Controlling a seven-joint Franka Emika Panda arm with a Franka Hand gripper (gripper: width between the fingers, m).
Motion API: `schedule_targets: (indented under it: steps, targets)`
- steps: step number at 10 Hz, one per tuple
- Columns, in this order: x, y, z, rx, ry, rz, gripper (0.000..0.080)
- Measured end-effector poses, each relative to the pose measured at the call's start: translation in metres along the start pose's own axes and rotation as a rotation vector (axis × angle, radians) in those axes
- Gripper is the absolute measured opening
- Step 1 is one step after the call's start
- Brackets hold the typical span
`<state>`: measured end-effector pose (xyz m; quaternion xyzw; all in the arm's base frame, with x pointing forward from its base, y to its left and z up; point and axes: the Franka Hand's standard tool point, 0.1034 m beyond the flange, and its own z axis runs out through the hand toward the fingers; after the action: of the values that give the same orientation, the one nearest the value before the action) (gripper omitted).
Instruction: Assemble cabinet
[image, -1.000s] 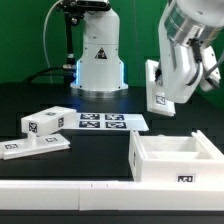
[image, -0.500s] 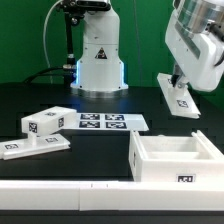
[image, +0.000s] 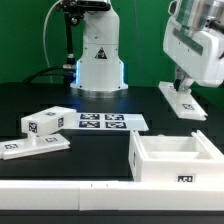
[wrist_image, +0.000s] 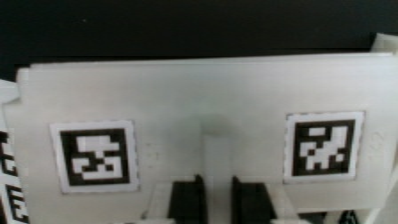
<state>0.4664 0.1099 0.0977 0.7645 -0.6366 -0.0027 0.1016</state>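
Holding the flat cabinet panel (image: 184, 101) in the air at the exterior view's right with the gripper (image: 182, 89), clamped, 2 tags up, open cabinet box (image: 170, 158) near, camera-side, toward that view's left.

**Parts spread over the table**

The marker board (image: 100, 122) lies mid-table (image: 130, 100), before the robot base (image: 100, 62). At the exterior view's left lie two loose pieces (image: 45, 123), one just behind the other. Front right sits the open box (image: 176, 160); behind it a flat panel (image: 186, 103) hangs in the air, held by the gripper.
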Motion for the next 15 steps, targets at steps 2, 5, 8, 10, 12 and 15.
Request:
schedule_targets:
  steps: [2, 5, 8, 10, 12, 15]
  targets:
    - [0.001, -0.009, 0.0, 0.032, 0.001, -0.03, 0.0059]
    - [0.004, 0.0, 0.014, 0.103, -0.045, 0.14, 0.0059]
    - [0.01, 0.01, 0.022, 0.101, -0.068, 0.17, 0.0059]
    - [0.007, 0.01, 0.023, 0.1, -0.074, 0.157, 0.0059]
    - [-0.005, 0.009, 0.022, 0.105, -0.079, 0.25, 0.0059]
    - [-0.001, 0.004, 0.019, 0.11, -0.083, 0.184, 0.0061]
